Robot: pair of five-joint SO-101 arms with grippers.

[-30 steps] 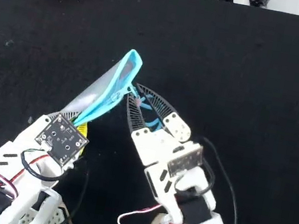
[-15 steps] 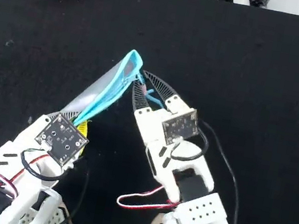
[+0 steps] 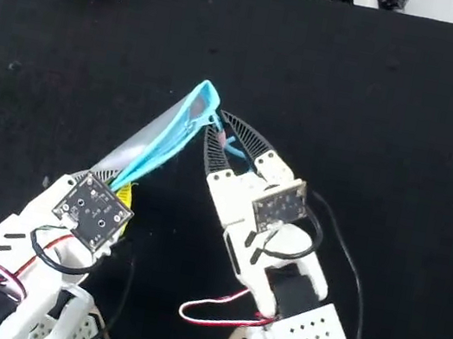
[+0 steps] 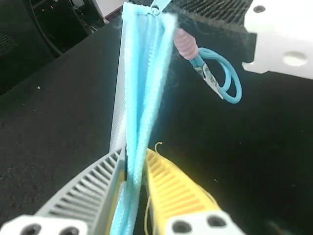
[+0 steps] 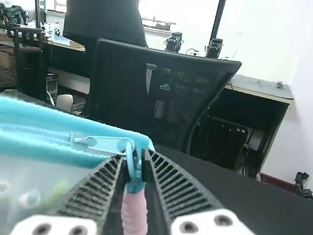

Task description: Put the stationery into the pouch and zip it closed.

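Note:
A translucent pouch (image 3: 158,135) with a light-blue zipper edge is held off the black table, slanting up and away from the left arm. My left gripper (image 3: 122,186) is shut on its near end; the zipper band (image 4: 142,73) is clamped between the grey and yellow fingers (image 4: 133,169). My right gripper (image 3: 217,133) is at the pouch's far tip, shut on the blue zipper pull (image 5: 133,174). The slider (image 5: 98,143) sits at that end. A pink bead (image 4: 185,41) and a blue ring (image 4: 222,81) dangle from the pull. Faint shapes show through the pouch wall (image 5: 39,196).
The black table (image 3: 393,120) stretches wide around both arms. Cables (image 3: 219,313) trail by the right arm's base. An office chair (image 5: 161,103) and desks stand in the room behind.
The right gripper has shifted slightly at the pouch's far tip, and its wrist has turned. The pouch tip has shifted slightly right. The left arm has stayed put.

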